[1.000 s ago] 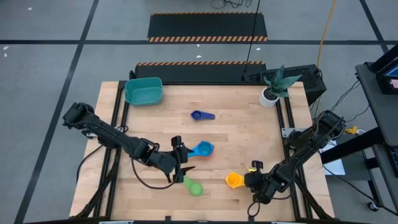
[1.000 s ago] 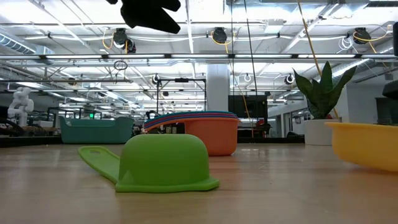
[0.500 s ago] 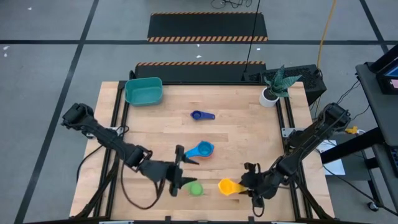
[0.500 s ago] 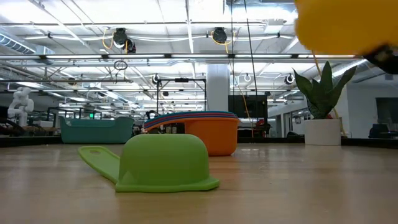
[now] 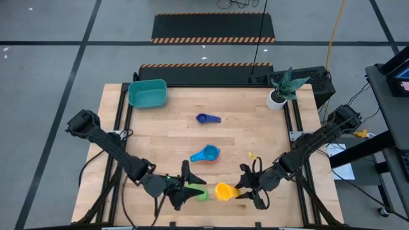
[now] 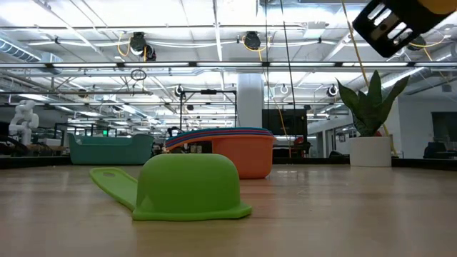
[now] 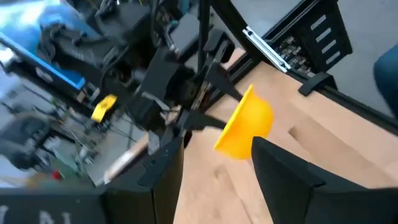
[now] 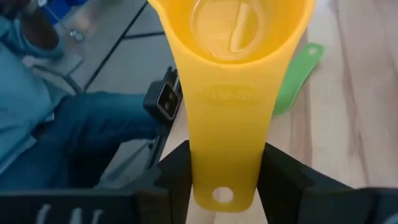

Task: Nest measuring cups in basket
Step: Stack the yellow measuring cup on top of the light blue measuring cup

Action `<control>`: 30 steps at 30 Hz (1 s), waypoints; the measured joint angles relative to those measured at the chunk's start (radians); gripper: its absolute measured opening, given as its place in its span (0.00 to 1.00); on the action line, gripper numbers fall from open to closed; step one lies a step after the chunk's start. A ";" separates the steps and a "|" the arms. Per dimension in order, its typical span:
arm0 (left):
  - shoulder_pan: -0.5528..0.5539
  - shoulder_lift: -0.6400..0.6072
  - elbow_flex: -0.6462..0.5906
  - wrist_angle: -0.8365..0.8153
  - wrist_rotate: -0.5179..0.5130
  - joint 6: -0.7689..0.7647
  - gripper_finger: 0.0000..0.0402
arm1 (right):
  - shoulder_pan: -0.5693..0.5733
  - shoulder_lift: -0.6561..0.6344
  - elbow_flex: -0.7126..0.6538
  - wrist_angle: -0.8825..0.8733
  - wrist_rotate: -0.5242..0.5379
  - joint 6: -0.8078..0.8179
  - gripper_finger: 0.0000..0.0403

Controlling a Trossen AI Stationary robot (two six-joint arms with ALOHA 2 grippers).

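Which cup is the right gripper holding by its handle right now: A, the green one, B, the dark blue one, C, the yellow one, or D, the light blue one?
C: in the right wrist view, the right gripper has its fingers clamped on the flat handle of the yellow cup, while the green cup lies on the table.

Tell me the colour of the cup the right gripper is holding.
Yellow. The measuring cup shows best in the right wrist view, clamped by its handle.

On the counter (image 5: 255, 137), the basket (image 5: 147, 94) sits at the far left corner and a potted plant (image 5: 279, 91) at the far right, one cup (image 5: 208, 118) lies mid-counter, a nested stack (image 5: 206, 154) nearer, and another cup at the near edge.
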 joint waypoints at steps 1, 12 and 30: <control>0.000 0.018 0.000 0.031 0.000 0.036 0.47 | -0.001 0.000 0.000 0.003 0.001 0.005 0.33; 0.006 0.116 0.033 0.122 -0.058 0.208 0.50 | 0.008 0.000 0.000 0.000 -0.001 0.055 0.34; 0.022 0.168 0.136 -0.116 -0.020 0.174 0.41 | -0.013 0.050 0.000 0.072 -0.053 0.146 0.33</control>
